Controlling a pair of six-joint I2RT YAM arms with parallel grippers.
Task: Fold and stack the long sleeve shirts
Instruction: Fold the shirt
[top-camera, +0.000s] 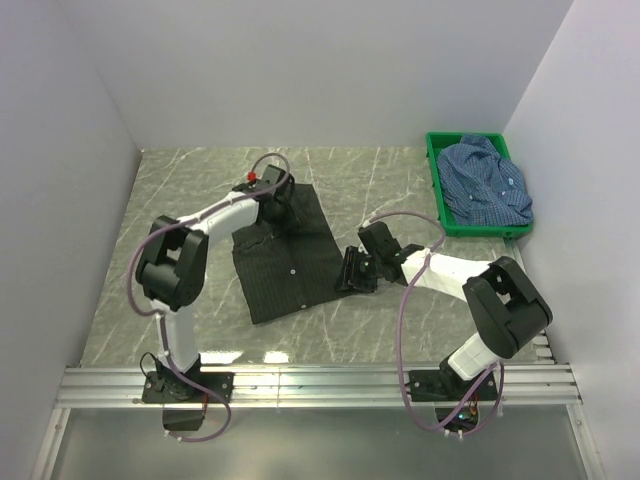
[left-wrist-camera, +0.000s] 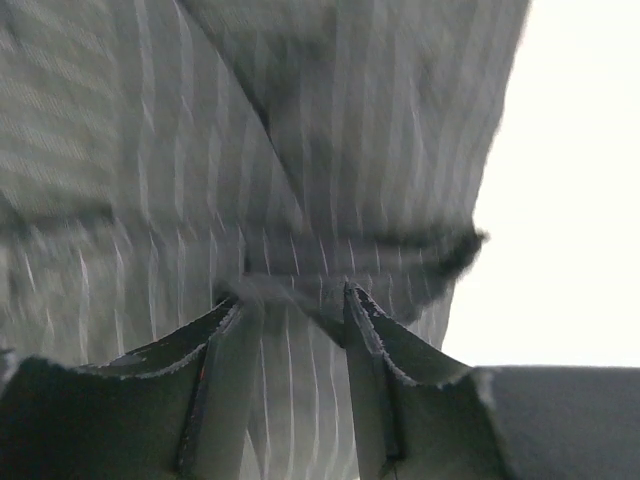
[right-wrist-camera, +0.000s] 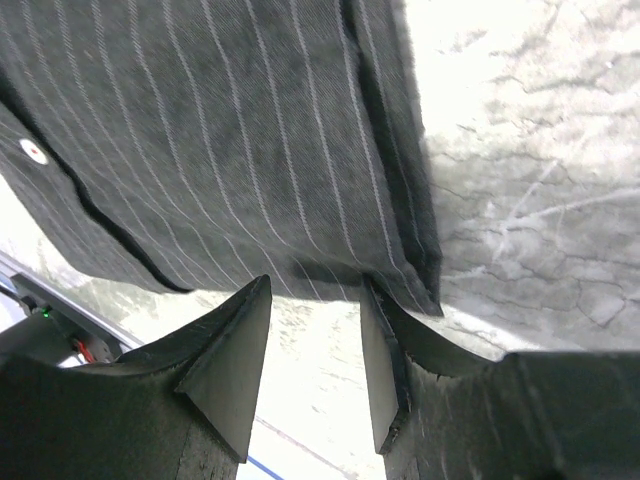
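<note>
Lying flat, black shirt (top-camera: 285, 265) long axis far-to-near; left end effector (left-wrist-camera: 293, 297) pinching far edge (right end effector (right-wrist-camera: 315, 285) half-open, empty)

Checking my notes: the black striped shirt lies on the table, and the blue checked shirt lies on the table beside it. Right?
No: the blue checked shirt lies in the green crate, far right in the top view. The black striped shirt does lie on the table.
</note>
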